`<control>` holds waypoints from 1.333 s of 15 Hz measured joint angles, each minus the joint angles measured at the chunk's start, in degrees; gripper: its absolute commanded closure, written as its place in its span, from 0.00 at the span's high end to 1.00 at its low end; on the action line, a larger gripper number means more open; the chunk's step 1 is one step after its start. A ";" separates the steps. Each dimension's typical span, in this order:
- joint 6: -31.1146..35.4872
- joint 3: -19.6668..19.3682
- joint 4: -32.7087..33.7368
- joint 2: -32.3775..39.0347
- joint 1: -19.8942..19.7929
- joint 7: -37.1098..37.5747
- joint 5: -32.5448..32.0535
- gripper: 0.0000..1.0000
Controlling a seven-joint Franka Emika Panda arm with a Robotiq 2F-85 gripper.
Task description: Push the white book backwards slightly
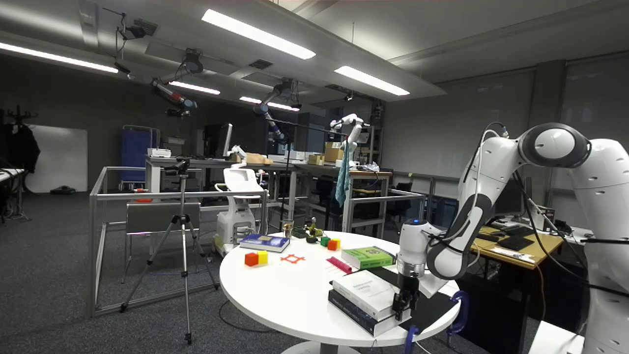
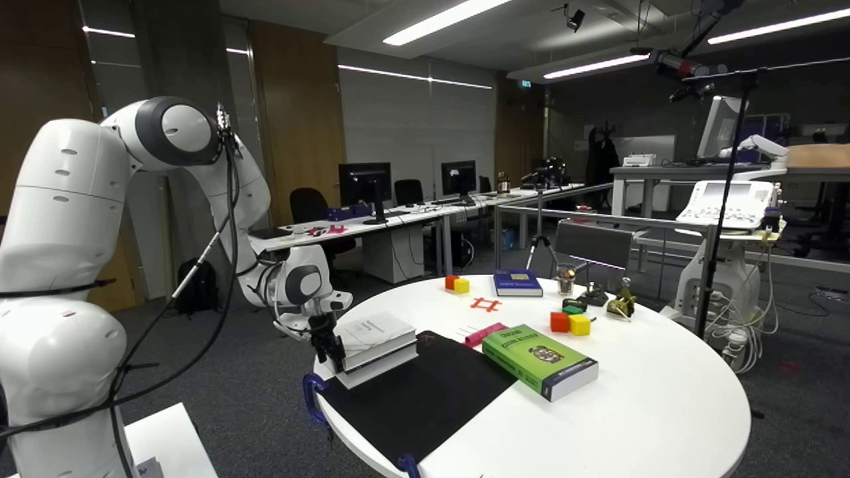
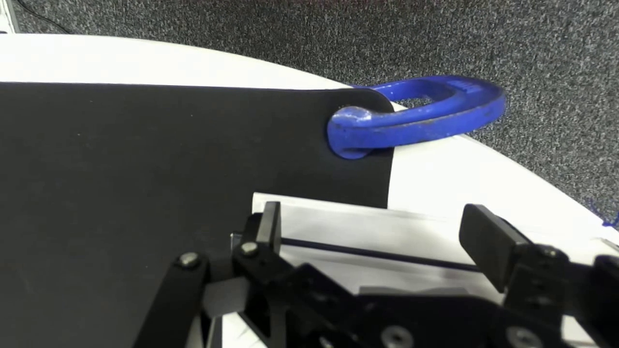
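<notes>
The white book point(image 1: 366, 291) is the upper of two stacked books near the table edge, also seen in an exterior view point(image 2: 370, 332). It lies on a dark-covered thick book point(image 1: 356, 314), whose pages show in the wrist view point(image 3: 367, 224). My gripper point(image 1: 404, 309) points down at the end of the stack in both exterior views point(image 2: 330, 352). In the wrist view my gripper point(image 3: 372, 232) has its fingers wide apart across the page edges of both books, with nothing pinched between them. The white book's top is mostly hidden there. I cannot tell whether the fingers touch the books.
A black mat point(image 2: 425, 392) lies beside and partly under the stack, held by blue clamps point(image 3: 416, 116) at the rim of the round white table point(image 2: 637, 411). A green book point(image 2: 538, 358), a pink object point(image 1: 339, 265), coloured cubes point(image 2: 570, 324) and a blue book point(image 1: 264, 242) lie farther off.
</notes>
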 measured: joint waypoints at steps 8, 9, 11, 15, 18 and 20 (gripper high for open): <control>-1.15 1.62 0.00 -0.71 0.14 2.40 2.93 1.00; -2.11 2.16 -0.01 -1.19 0.27 3.59 3.55 1.00; -5.16 3.20 -0.18 -2.82 0.94 7.26 4.46 1.00; -14.83 7.98 -0.92 -8.30 0.89 9.67 8.07 1.00; -20.48 11.26 -1.45 -13.81 0.77 9.68 9.29 1.00; -21.35 12.69 -2.04 -17.56 0.55 9.68 9.25 1.00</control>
